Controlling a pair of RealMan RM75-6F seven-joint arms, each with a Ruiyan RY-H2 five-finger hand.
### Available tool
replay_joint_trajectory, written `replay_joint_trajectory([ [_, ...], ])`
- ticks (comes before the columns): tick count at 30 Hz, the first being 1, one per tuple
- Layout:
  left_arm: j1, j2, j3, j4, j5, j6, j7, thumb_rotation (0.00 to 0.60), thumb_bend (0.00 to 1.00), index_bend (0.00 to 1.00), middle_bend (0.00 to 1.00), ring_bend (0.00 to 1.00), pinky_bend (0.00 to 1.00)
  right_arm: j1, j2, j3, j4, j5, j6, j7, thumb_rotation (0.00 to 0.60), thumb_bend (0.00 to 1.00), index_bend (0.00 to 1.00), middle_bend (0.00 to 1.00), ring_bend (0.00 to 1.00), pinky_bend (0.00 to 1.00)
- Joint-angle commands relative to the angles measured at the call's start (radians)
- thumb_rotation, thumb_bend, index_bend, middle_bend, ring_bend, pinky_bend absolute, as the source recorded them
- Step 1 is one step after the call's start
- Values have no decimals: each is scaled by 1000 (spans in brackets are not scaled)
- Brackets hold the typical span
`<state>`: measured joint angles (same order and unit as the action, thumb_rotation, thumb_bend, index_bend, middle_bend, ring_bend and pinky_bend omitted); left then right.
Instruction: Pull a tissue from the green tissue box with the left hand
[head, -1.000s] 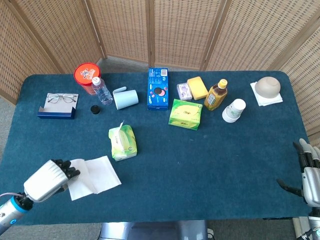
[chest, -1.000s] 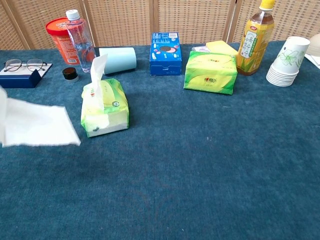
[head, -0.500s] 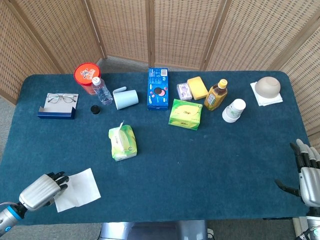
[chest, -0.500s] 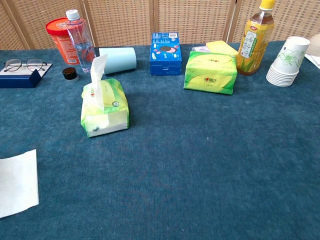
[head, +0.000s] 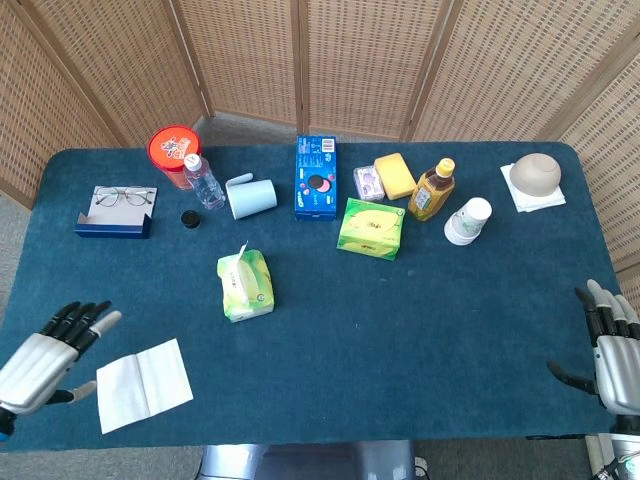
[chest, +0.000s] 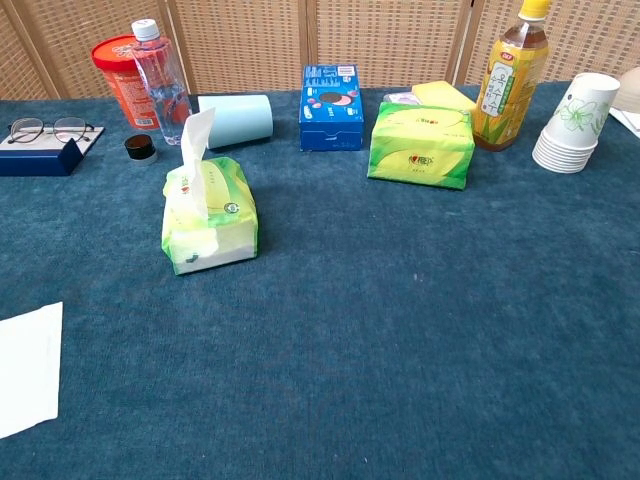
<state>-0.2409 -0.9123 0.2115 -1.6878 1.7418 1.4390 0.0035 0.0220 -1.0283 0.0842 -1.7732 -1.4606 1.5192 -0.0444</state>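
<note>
The pull looks finished: a white tissue lies flat on the table near its near-left corner, apart from the green tissue pack. The left hand hovers just left of the tissue, fingers spread and holding nothing. The right hand sits at the near-right edge, fingers likewise apart and empty. Little seems left beyond withdrawing the arm. The pack lies left of the table's middle, its long axis running near to far, with the next tissue standing up from its top slot at the far end.
</note>
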Motion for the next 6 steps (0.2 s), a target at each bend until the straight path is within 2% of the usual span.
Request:
replay_joint_trajectory([
  [1,49,9,-47,-75,-95,48,13,600,0,0,0,0,35,-1,-1,-1,0,-3,4,-4,600,0,0,0,0,0],
  [6,77,12,-86,-111,-161,85,-4,600,0,0,0,0,34,-1,-4,-2,-1,-7,6,-11,600,0,0,0,0,0],
])
